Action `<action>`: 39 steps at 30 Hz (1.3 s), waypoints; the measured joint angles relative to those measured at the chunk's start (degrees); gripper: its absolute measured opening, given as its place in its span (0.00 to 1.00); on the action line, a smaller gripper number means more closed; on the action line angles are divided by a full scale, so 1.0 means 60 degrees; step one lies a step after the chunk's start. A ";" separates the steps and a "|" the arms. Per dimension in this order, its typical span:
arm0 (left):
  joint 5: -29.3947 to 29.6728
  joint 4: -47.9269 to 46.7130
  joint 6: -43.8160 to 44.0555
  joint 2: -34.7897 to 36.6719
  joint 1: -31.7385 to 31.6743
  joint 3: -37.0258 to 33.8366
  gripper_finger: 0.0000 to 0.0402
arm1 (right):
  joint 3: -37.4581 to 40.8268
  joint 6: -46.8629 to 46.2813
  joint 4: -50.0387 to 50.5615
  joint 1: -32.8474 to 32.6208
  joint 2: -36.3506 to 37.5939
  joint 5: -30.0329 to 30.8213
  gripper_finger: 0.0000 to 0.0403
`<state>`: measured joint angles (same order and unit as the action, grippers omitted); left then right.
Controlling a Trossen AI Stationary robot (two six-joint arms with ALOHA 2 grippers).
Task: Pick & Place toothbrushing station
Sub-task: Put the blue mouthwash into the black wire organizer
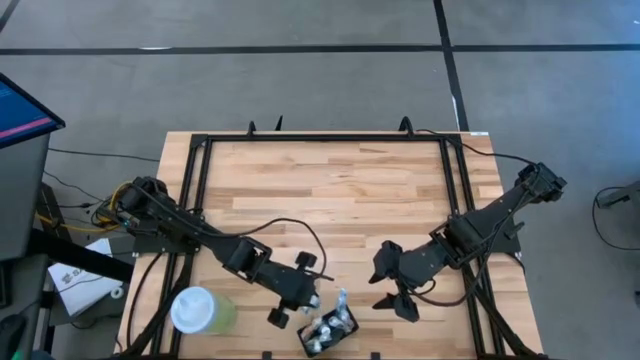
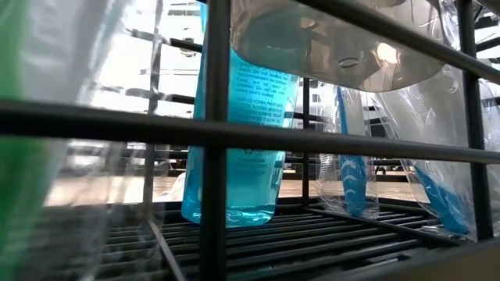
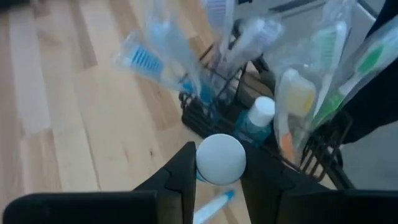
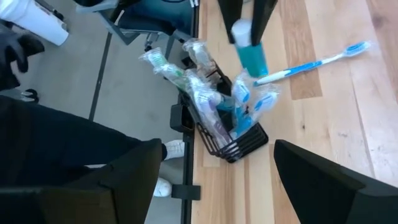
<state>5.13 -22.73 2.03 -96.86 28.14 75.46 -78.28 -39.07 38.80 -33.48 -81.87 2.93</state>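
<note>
Carrying a teal tube (image 3: 221,160) in the left claw (image 3: 219,180) toward the black holder (image 3: 261,140); next we judge lowering in. Right claw (image 4: 214,180) wide, waiting nearby.

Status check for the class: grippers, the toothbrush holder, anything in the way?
Left gripper shut on teal tube above the holder. Right gripper open, waiting beside. Loose blue toothbrush on the table.
</note>
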 joint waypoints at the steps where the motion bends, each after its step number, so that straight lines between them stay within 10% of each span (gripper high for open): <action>1: -0.0051 0.0347 -0.0150 -0.0006 0.0000 -0.0110 0.21 | 0.0001 -0.0036 -0.0002 0.0015 0.0000 0.0026 0.75; 20: -0.3394 0.1907 -0.2876 -0.0141 -0.0724 -0.0409 0.21 | 0.0000 -0.0498 -0.0007 0.0984 0.0000 0.0251 0.75; 39: -0.3931 0.3237 -0.4059 -0.0484 -0.0824 -0.1053 0.21 | 0.0000 -0.0674 0.0043 0.1367 0.0000 0.0275 0.75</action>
<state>-18.46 -3.31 -22.33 -99.77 23.20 69.14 -78.28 -43.11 39.06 -25.27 -81.87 4.58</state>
